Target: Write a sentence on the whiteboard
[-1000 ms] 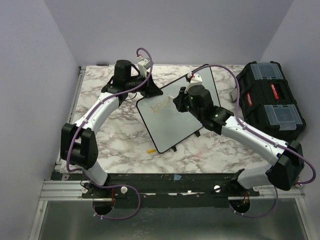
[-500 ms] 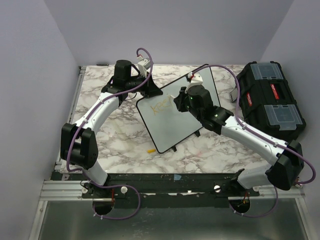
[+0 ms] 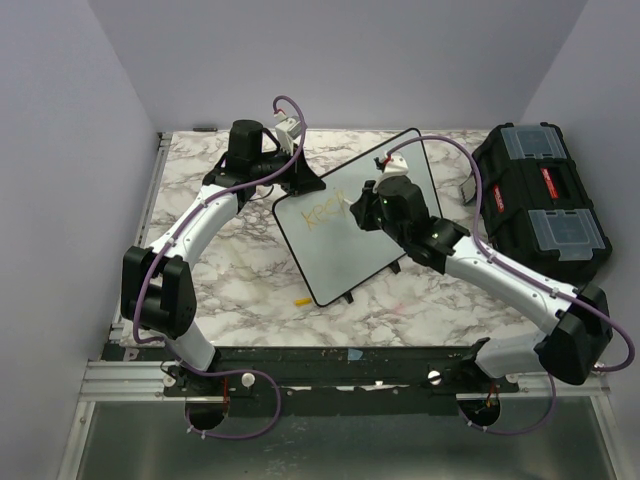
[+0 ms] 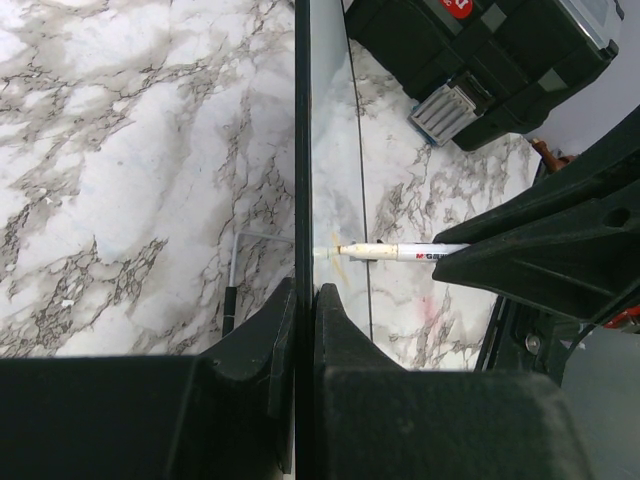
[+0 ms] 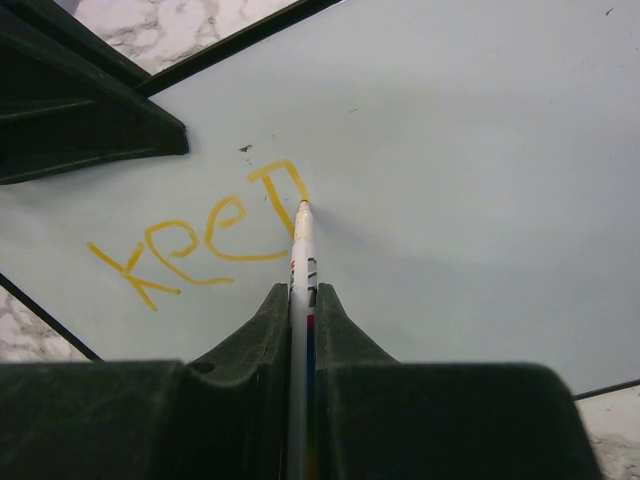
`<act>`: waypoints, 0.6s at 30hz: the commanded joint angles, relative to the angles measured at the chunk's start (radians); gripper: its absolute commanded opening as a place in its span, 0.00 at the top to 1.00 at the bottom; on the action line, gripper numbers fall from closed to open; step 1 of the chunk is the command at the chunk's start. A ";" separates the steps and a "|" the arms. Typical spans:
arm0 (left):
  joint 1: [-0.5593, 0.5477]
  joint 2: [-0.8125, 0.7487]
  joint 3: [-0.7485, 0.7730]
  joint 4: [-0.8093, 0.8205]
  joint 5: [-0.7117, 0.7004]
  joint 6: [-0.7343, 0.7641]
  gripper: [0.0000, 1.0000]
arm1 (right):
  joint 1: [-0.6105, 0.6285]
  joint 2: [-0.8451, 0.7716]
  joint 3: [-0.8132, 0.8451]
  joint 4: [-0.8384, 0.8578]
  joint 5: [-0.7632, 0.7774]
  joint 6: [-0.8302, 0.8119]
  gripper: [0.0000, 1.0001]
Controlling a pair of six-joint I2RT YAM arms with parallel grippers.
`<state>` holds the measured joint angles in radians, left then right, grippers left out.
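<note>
The whiteboard [image 3: 345,255] stands tilted on the marble table, held up at its far left edge. My left gripper [image 3: 300,183] is shut on that edge; the left wrist view shows the board edge-on [image 4: 301,150] between the jaws. My right gripper [image 3: 362,207] is shut on a white marker [image 5: 301,270] whose tip touches the board [image 5: 480,150]. The sentence [image 5: 210,235] reads "kee" plus a partly drawn "p" in yellow-orange; it shows faintly in the top view [image 3: 322,214]. The marker also shows in the left wrist view [image 4: 400,250].
A black toolbox [image 3: 540,200] stands at the right of the table, also in the left wrist view [image 4: 480,60]. A small yellow marker cap [image 3: 301,300] lies on the marble near the board's front corner. The marble table [image 3: 230,270] has a metal rail along its front.
My right gripper has moved slightly down with the marker, adding strokes of the fourth letter. The left gripper and board have stayed put.
</note>
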<state>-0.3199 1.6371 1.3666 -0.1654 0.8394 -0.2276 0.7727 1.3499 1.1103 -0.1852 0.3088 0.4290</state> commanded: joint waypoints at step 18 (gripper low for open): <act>-0.036 0.039 -0.025 -0.038 0.019 0.140 1.00 | 0.001 -0.178 -0.075 0.006 -0.208 -0.007 0.99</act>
<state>-0.3199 1.6371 1.3666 -0.1650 0.8413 -0.2276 0.7712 1.1915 1.0595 -0.1749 0.1459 0.4362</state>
